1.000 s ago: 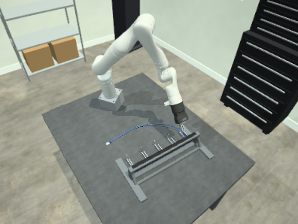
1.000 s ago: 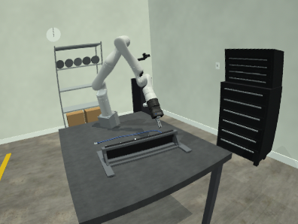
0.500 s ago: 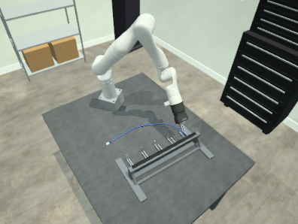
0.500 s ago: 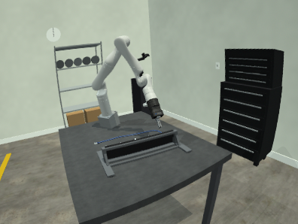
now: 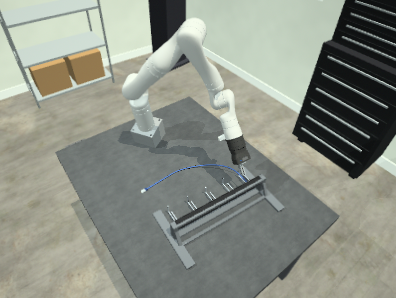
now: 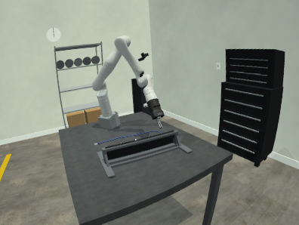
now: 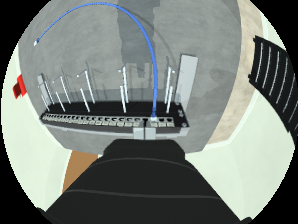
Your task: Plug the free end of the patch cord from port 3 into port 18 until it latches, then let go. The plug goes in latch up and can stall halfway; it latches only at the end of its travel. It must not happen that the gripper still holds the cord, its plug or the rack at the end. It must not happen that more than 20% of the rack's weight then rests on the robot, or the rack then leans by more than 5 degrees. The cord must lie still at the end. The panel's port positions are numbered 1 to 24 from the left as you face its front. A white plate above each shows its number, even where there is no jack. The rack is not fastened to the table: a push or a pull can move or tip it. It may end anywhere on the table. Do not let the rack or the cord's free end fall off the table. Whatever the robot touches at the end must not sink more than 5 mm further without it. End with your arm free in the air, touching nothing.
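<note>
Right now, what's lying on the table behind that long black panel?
Behind the panel, a blue cord arcs across the table, its free plug resting loose. Thin metal bars stick out rearward. The shut tool hovers there, holding nothing. The ports are visible here.

Top view looks steeply down behind the rack (image 5: 181,235), exterior faces its front from afar, wrist peers closely down; all share the table (image 5: 100,165).

Matt grey table (image 5: 100,165), metal rack (image 5: 181,235), glossy white arm (image 5: 200,55).
</note>
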`<state>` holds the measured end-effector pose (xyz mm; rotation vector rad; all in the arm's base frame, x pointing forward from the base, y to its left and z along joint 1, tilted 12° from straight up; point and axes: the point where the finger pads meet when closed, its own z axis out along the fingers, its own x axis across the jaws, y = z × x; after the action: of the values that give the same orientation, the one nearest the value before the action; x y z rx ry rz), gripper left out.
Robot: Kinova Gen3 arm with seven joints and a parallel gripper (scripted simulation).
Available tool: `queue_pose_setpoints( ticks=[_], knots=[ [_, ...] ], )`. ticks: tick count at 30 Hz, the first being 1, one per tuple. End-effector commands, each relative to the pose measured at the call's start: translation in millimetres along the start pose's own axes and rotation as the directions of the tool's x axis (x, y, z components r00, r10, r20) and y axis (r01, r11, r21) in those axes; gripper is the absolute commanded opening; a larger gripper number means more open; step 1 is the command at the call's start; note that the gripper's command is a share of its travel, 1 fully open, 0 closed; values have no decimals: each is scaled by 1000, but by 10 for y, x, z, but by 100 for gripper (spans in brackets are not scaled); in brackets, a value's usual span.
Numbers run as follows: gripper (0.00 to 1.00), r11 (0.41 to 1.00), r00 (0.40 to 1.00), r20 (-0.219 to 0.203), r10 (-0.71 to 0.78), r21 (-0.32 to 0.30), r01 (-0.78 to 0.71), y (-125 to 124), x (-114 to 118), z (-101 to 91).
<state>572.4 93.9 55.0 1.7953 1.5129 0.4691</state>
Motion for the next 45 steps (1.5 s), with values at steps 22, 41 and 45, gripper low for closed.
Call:
queue_pose_setpoints(
  ticks=[22,41,45],
  knots=[
    [0,1000,1000,-1,1,-2,-1,11,4,-455],
    [0,1000,1000,-1,1,-2,-1,9,4,-1110],
    [0,1000,1000,-1,1,-2,-1,9,4,-1234]
  ],
)
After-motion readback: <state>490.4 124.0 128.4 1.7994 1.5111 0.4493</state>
